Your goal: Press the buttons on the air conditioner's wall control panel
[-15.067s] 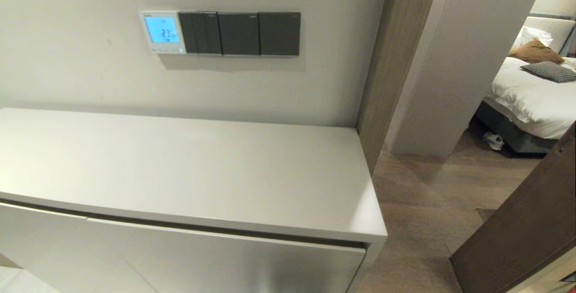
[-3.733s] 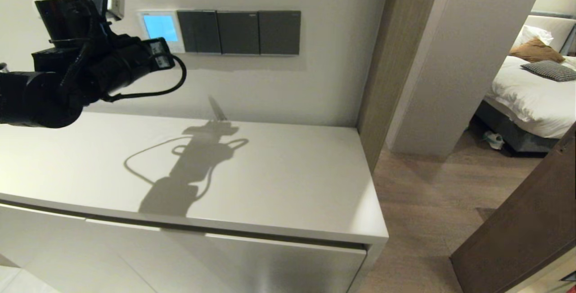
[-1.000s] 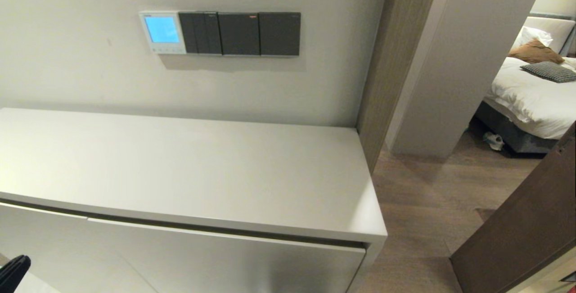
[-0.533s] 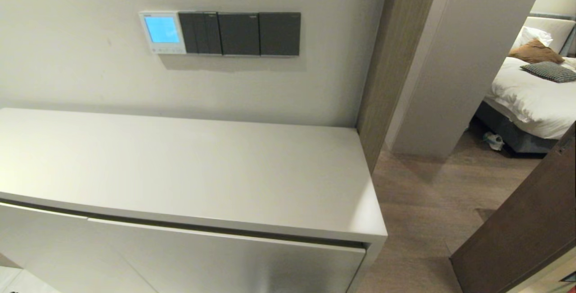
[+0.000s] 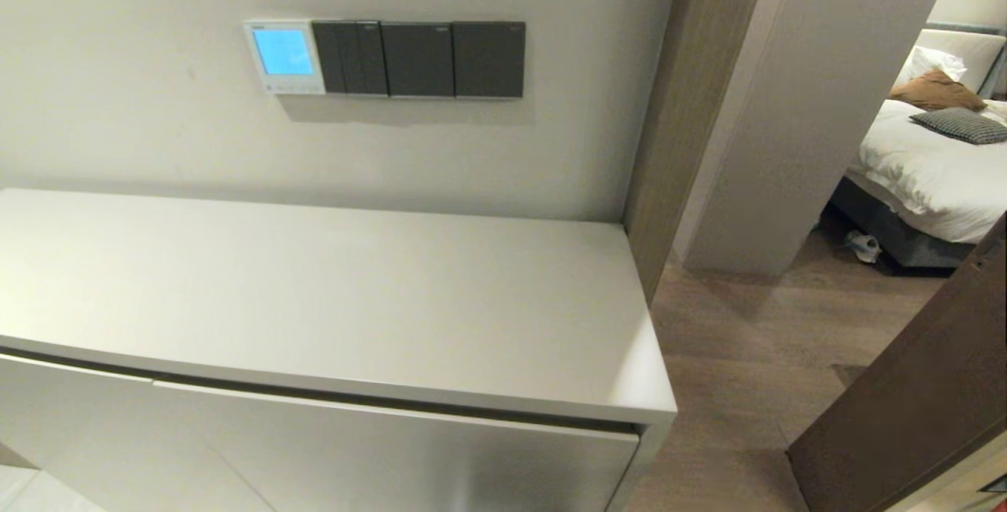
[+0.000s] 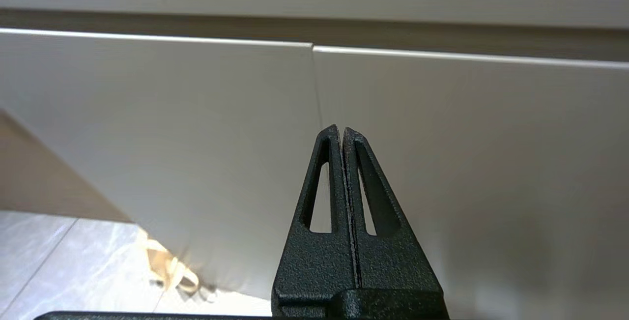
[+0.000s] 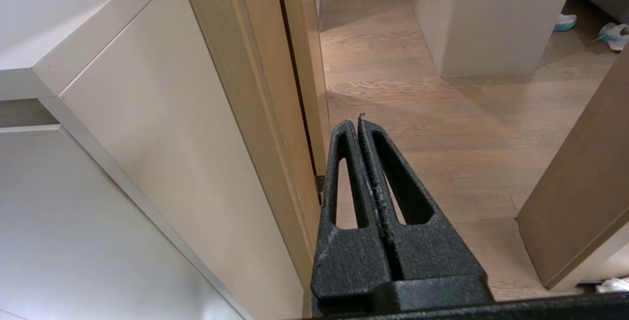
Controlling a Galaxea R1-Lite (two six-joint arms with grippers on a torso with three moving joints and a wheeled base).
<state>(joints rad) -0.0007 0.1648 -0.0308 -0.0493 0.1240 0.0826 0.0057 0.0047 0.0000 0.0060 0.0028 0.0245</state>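
Observation:
The air conditioner's control panel [image 5: 284,57] is a white square on the wall with a lit blue screen showing no digits and a row of small buttons along its lower edge. Neither arm shows in the head view. My left gripper [image 6: 341,130] is shut and empty, held low in front of the cabinet doors [image 6: 196,128]. My right gripper [image 7: 355,121] is shut and empty, low beside the cabinet's right end, over the wooden floor [image 7: 442,113].
Three dark switch plates [image 5: 418,59] sit right of the panel. A white cabinet top [image 5: 330,300] juts out below the wall. A wooden door frame [image 5: 684,103] and an open doorway to a bedroom lie at the right, with a brown door [image 5: 920,402] nearby.
The left arm reached to the panel, then dropped away; a second ago its tip was still at the lower left corner, now it is out of the head view. The screen's digits have gone.

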